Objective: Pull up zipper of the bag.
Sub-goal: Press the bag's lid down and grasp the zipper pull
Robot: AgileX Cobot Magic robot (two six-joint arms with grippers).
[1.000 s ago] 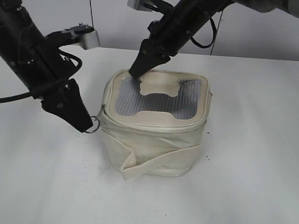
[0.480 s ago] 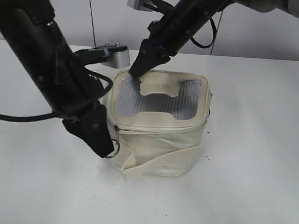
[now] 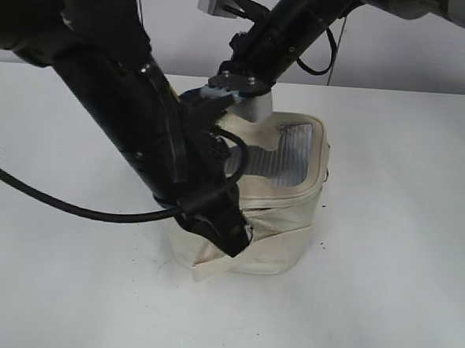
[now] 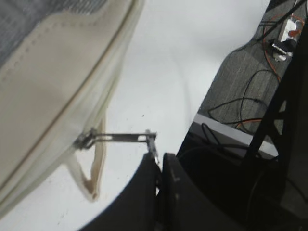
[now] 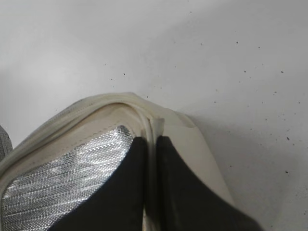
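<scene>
The cream bag [image 3: 289, 209] stands on the white table [image 3: 402, 247], its grey ribbed window [image 3: 289, 150] partly hidden by my left arm. My left gripper [image 3: 240, 241] is at the bag's front face, shut on the ring pull [image 4: 151, 143] of the zipper's silver slider [image 4: 85, 141]; the pull tab is stretched straight out from the zip track [image 4: 72, 103]. My right gripper [image 5: 151, 144] is shut on the bag's rim [image 5: 120, 102] at a back corner, beside the grey window [image 5: 62, 178]. In the exterior view its tips [image 3: 240, 76] are hidden behind the left arm.
The flat cream strap [image 3: 280, 236] runs across the bag's front, with its end loop [image 4: 94, 173] hanging below the slider. Past the table's edge the left wrist view shows floor with cables [image 4: 250, 96]. A pale wall [image 3: 429, 52] stands behind the table.
My left arm has swung right from the bag's front-left corner across its front, taking the slider along the zip track with it. My right gripper has stayed on the back rim.
</scene>
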